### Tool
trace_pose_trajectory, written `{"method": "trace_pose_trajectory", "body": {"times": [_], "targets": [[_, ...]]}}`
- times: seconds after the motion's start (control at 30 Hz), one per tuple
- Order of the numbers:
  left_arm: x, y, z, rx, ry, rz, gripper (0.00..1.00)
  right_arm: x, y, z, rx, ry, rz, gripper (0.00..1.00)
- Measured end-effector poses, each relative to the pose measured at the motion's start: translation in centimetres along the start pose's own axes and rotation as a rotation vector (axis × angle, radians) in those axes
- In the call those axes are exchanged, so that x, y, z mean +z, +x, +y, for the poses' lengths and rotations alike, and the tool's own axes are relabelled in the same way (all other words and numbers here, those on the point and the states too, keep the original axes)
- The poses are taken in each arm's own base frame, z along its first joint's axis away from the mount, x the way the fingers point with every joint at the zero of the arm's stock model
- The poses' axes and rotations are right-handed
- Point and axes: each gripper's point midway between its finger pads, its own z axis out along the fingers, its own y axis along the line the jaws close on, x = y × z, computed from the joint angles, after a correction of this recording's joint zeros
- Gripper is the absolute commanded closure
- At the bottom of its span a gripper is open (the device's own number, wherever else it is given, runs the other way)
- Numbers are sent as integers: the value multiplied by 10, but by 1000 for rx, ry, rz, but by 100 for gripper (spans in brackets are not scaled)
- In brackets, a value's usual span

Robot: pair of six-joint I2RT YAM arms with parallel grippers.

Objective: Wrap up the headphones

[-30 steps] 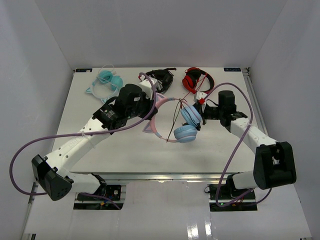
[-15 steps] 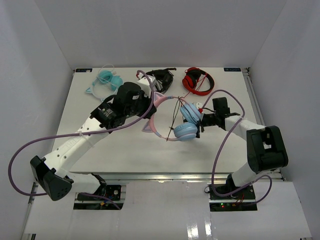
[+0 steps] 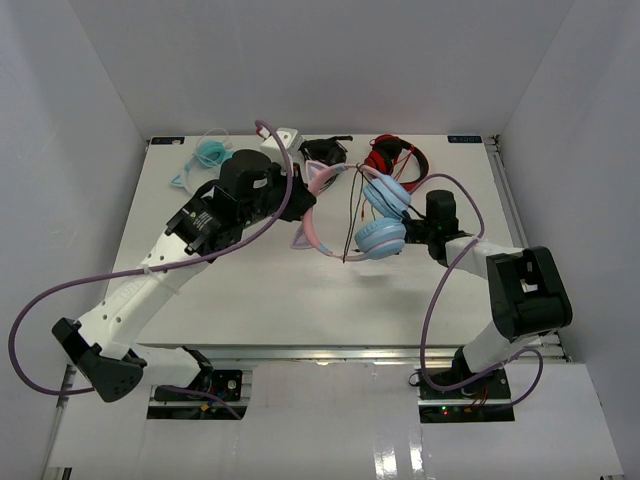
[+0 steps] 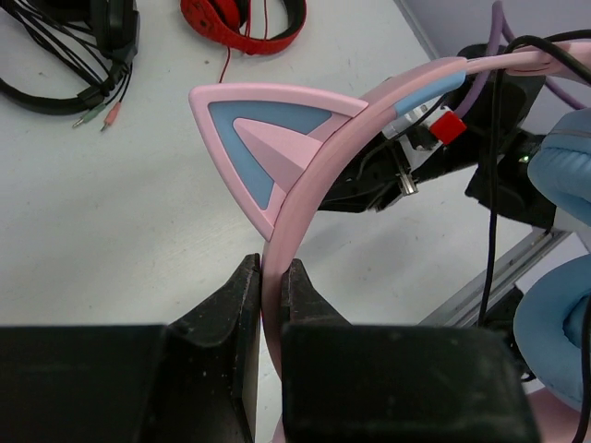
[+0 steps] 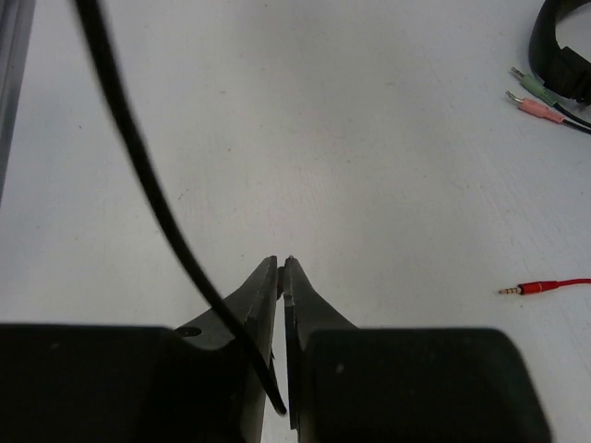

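1. The headphones [image 3: 381, 238], with a pink headband [image 4: 369, 111] and 2 light blue earcups, are raised off the desk [image 3: 250, 290]. They sit just nearer the arms than the red headphones [image 3: 395, 160].
2. The left pincer [image 4: 271, 277], left of the red headphones, is clamped on the headband just below 1 cat ear [image 4: 259, 138].
3. The right pincer [image 5: 282, 268] is also nearer the arms than the red headphones and lies beside the earcups. Its fingers are drawn together, and the thin black cable [image 5: 138, 157] runs into the slit near their root, apparently nipped there.
4. Step in hand, as judged: taking up the cable so it can be wound round the headphones.
   - The left grip should be firm, so the band does not swing.
   - The cable should be drawn just taut, never jerked at the earcup.
   - The turns should be laid evenly, side by side.
5. The winding path should stay on the near side of the red headphones. That keeps it clear of their red plug [image 5: 536, 288] and of the green and pink plugs [image 5: 531, 97] of the black headset [image 3: 325, 150] to their left.
6. The teal headphones [image 3: 210, 155], further left of the red headphones, are not part of this step.
7. No brand, label or writing can be read in any of the 3 views.
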Motion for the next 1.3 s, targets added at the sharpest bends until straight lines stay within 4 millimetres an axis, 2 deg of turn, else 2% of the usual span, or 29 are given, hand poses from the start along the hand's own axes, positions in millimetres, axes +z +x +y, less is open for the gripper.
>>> {"method": "trace_pose_trajectory", "body": {"times": [0.13, 0.23, 0.4, 0.5, 0.63, 0.77, 0.9, 1.0, 1.13, 1.2, 1.3], "targets": [[-7, -15, 7, -67, -64, -63, 100, 0, -2, -4, 60, 38, 3, 92], [-13, -25, 27, -164, -188, -127, 100, -7, -8, -4, 75, 94, 9, 92], [-13, -36, 65, -377, -384, -246, 100, -28, -44, 4, -2, 196, -19, 92], [2, -35, 82, -503, -473, -294, 100, -38, -62, 9, -77, 252, -9, 92], [48, -23, 99, -563, -577, -272, 100, -39, -67, 23, -181, 291, 62, 92], [109, 6, 113, -551, -667, -183, 100, -28, -64, 35, -281, 301, 183, 92], [143, 57, 128, -479, -744, -25, 100, -26, -57, 37, -404, 334, 322, 92], [151, 90, 135, -398, -764, 97, 100, -36, -54, 26, -498, 401, 425, 92], [150, 123, 131, -287, -721, 237, 100, -57, -55, 4, -612, 510, 534, 92], [152, 139, 122, -238, -664, 303, 100, -63, -56, -2, -653, 537, 573, 92], [155, 164, 98, -165, -540, 404, 100, -64, -55, -4, -701, 535, 607, 92]]}}
